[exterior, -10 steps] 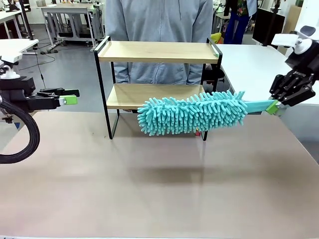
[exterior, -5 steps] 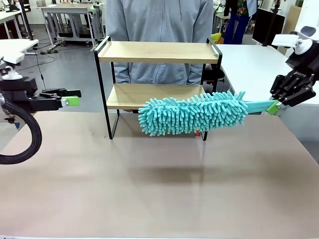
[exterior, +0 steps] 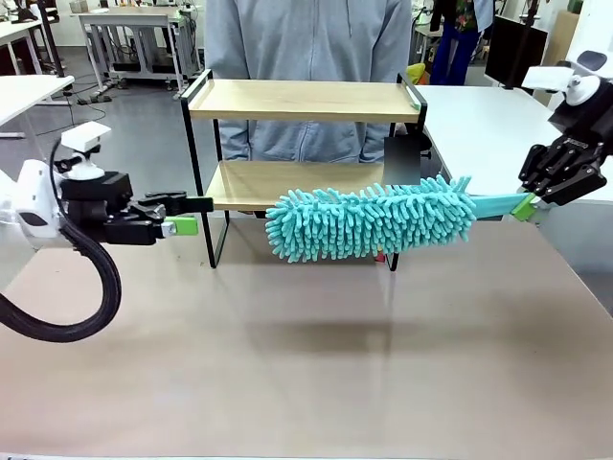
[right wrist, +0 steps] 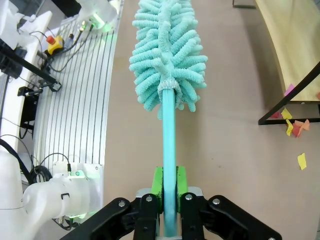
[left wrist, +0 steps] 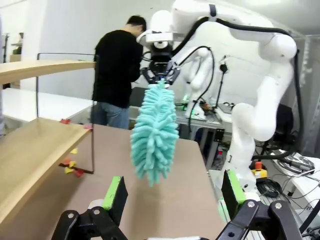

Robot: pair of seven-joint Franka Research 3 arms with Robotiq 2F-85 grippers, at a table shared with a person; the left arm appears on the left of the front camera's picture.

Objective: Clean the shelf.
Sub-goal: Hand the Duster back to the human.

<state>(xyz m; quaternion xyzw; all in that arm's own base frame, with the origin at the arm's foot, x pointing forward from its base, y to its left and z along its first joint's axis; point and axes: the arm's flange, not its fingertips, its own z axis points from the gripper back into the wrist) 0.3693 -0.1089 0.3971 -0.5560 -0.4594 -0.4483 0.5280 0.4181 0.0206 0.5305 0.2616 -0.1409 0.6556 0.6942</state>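
Standing on the table [exterior: 306, 383] between the two arms, the shelf [exterior: 305, 100] is a light, rigid rack: two pale wooden boards in a thin black wire frame, likely easy to tip or slide if pushed, so any steadying hold is best taken on a corner upright or a raised side rail. Small coloured paper scraps [right wrist: 292, 125] lie on the table by its foot. The right gripper [right wrist: 168, 192] is closed firmly on the flat handle of the teal duster [exterior: 372, 218], whose soft, shaggy head extends well ahead of the fingers, hanging in front of the lower board; whether the fibres touch the board cannot be told. The head should yield on contact, the slim handle acting as a long lever in the grip. The left gripper [left wrist: 172, 200] is wide open and holds nothing; the shelf's end frame stands off to the left of its fingertips, with the duster head straight ahead.
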